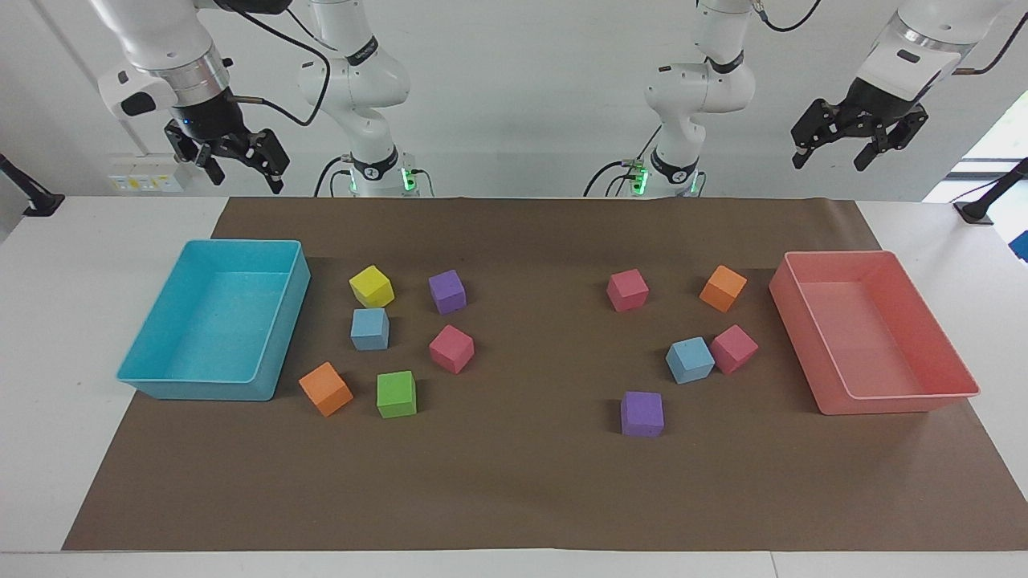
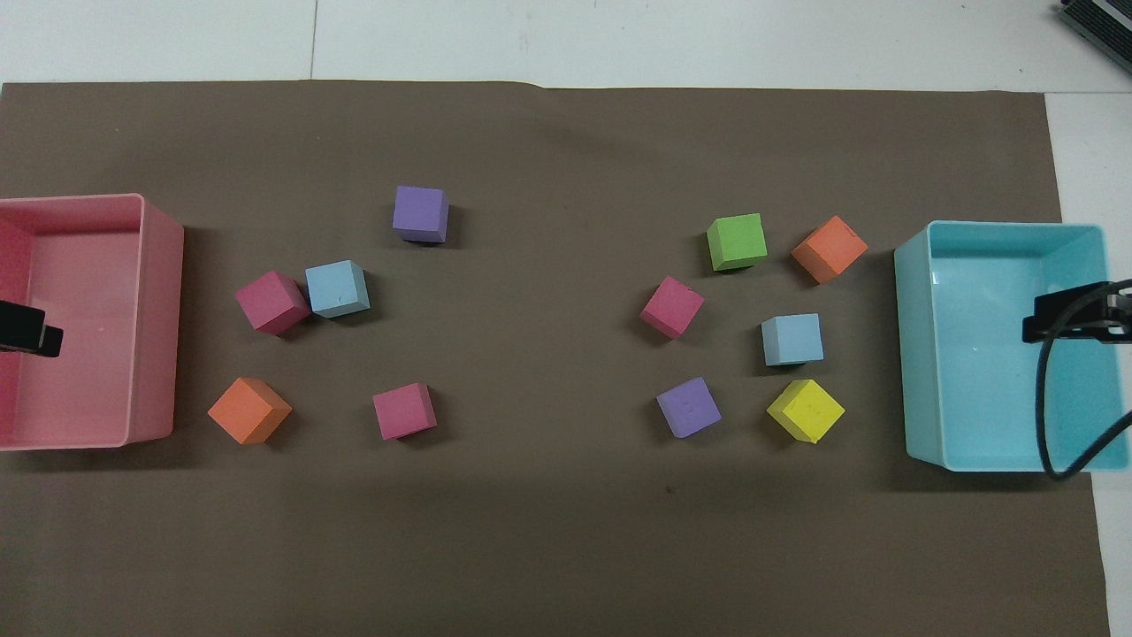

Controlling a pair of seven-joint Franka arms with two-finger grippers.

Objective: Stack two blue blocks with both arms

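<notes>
Two light-blue blocks lie apart on the brown mat. One blue block (image 1: 369, 329) (image 2: 791, 340) lies toward the right arm's end, just farther from the robots than a yellow cube (image 1: 371, 286). The other blue block (image 1: 689, 360) (image 2: 336, 288) lies toward the left arm's end, touching a pink cube (image 1: 734, 348). My right gripper (image 1: 247, 178) (image 2: 1066, 318) hangs open and empty, high over the turquoise tray. My left gripper (image 1: 829, 160) (image 2: 26, 327) hangs open and empty, high over the pink tray.
A turquoise tray (image 1: 281, 353) stands at the right arm's end and a pink tray (image 1: 803, 345) at the left arm's end. Orange, green, pink and purple cubes (image 1: 642, 413) are scattered around both blue blocks.
</notes>
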